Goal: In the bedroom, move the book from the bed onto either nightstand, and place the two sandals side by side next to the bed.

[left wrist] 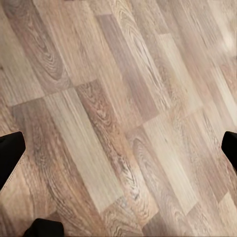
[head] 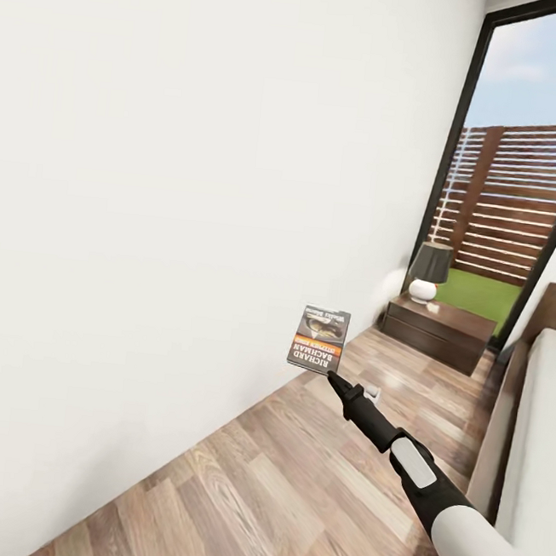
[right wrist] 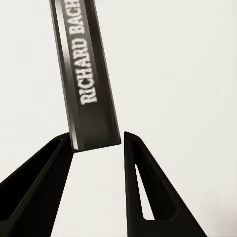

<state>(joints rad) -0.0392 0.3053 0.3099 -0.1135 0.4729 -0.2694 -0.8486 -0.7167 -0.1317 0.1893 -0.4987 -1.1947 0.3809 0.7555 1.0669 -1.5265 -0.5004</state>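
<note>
- The right hand is stretched out forward from the lower right of the head view, its dark fingers closed on the bottom edge of the book.
- The book is held up in the air, clear of the wood-plank floor and close in front of the white wall. It stands upright on its long axis, cover facing the head camera, with the lettering "RICHARD BACHMAN" running along its lower part and an orange band above that.
- In the right wrist view the book is seen edge-on: its dark spine with white "RICHARD BACH…" lettering runs lengthwise straight away from the hand, and its near end sits between the two black fingers. One finger touches the spine's corner; a narrow gap shows beside the other, so the grip looks light.
- A nightstand stands further ahead against the wall by the tall dark-framed window, carrying a lamp with a dark shade and a round white base.
- The bed runs along the right edge of the head view, its light-grey mattress above a dark-brown frame.
- The left wrist view looks down on the plank floor; the left hand's dark fingertips sit at opposite edges of the picture, spread wide with nothing between them.
</note>
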